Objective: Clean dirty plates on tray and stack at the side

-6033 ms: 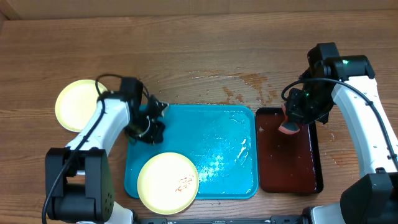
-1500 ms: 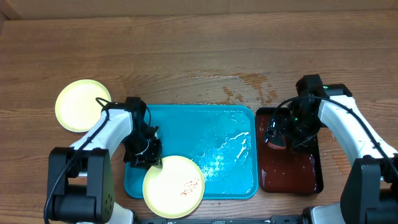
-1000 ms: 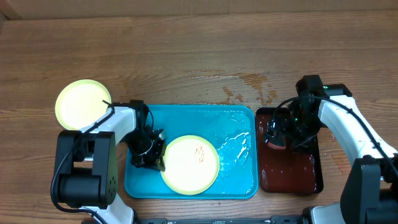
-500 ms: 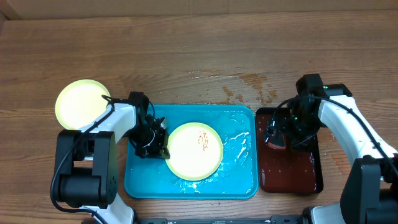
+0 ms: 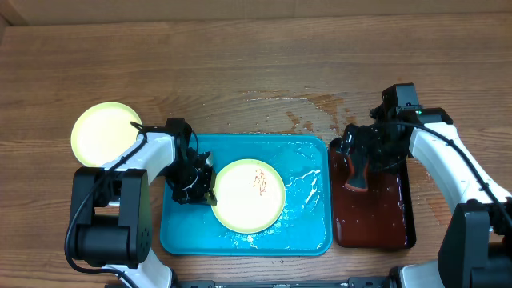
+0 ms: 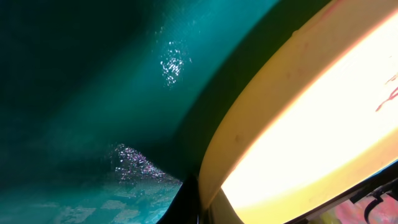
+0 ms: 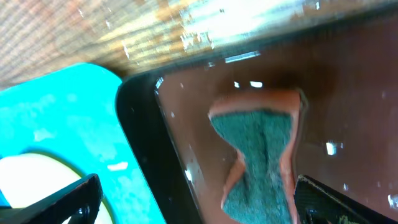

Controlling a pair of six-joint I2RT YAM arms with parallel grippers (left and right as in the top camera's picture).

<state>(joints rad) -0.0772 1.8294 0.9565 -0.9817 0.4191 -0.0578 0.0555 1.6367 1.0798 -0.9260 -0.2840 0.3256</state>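
Left fingers (image 5: 206, 190) pinch rim of smeared plate (image 5: 250, 194) on tray (image 5: 308, 232). Right fingers (image 5: 354, 160) spread; sponge (image 7: 261, 155) lies just ahead between them, long axis pointing away. Right arm nearer sponge.

Looks down into a dark red-brown tray (image 7: 348, 93), wet and glinting. In it, lying flat, a sponge (image 7: 261, 155): green scouring face up, salmon-orange edges, pinched narrow at the middle. Over it the gripper (image 7: 198, 202), spread wide, black fingertips (image 7: 62, 199) at the two lower corners, sponge between them and nearer the right one; contact not clear. Just left of the dark tray, rim beside rim, the turquoise tray (image 7: 62, 106), with a slice of pale plate (image 7: 28, 167) at lower left. Along the top, wet wooden worktop (image 7: 62, 31).
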